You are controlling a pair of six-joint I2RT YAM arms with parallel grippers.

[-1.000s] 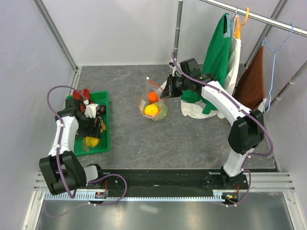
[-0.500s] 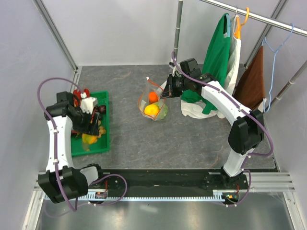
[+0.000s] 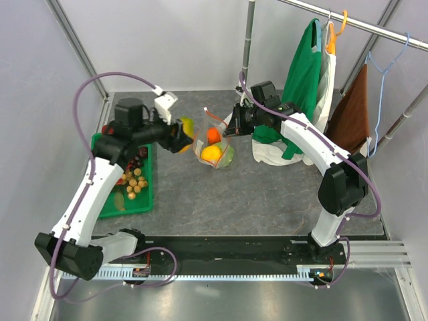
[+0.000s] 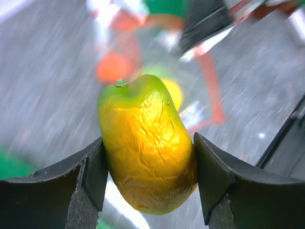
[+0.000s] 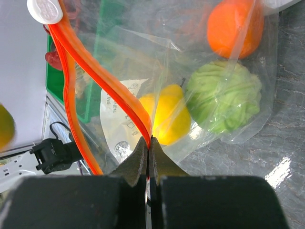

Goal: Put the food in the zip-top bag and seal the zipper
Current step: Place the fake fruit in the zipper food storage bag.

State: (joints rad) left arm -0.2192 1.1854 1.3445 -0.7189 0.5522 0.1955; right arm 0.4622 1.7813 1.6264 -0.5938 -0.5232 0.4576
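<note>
Far left: green tray (image 3: 144,195) flat on the grey worktop (image 3: 267,194), with a cluster of tan balls (image 3: 136,182) lying loose in it. Something dark red sits beside the balls, too small to identify. Left arm reaches out over the worktop. The left end effector (image 3: 182,131) is clamped on a yellow-green mango (image 3: 187,125), held in the air just left of the bag (image 3: 212,144). Left wrist view: both fingers (image 4: 90,176) press the mango's flanks, stem end pointing away from the camera. Background there is blurred. The clear bag stands near the centre of the worktop with its mouth open at the top. Inside it are an orange fruit (image 5: 234,26), a pale green cabbage (image 5: 223,95) and a yellow fruit (image 5: 164,117), the last partly behind a white label (image 5: 119,109). The zipper (image 5: 95,76) curves up to a white slider (image 5: 45,10). Right end effector (image 5: 149,152) is pinched together on the zipper, holding that edge up. Further right: white cloth (image 3: 274,152) on the worktop, green garment (image 3: 302,73) and brown garment (image 3: 351,114) on hangers.
</note>
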